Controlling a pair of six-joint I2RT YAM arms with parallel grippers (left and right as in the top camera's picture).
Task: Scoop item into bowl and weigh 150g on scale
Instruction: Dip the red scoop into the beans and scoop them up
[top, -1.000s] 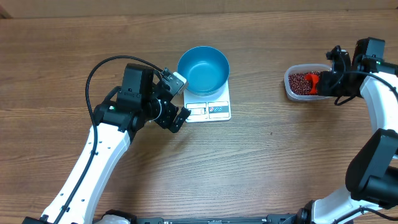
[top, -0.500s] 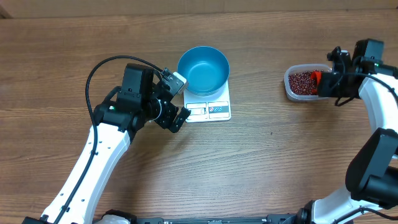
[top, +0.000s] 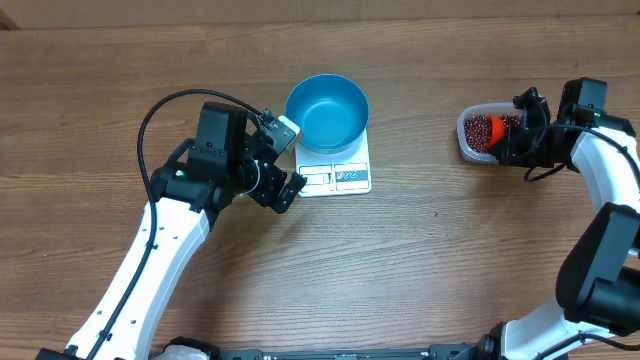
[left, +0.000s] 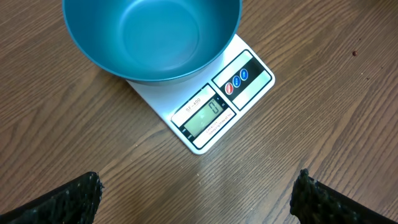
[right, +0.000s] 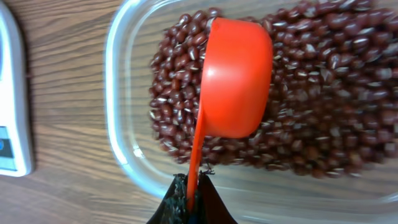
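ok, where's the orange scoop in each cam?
Overhead: orange scoop at far right, in the clear tub of beans.
Left wrist: not in it.
Right wrist: centre top, cup on the beans, handle running down into the shut right hand.
Shared landmark: white scale, centre in overhead, centre in left wrist, sliver at the left edge in right wrist.

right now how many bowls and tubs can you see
2: the round bright blue bowl stands on the white digital scale; the clear rectangular plastic tub of red-brown beans sits far right.
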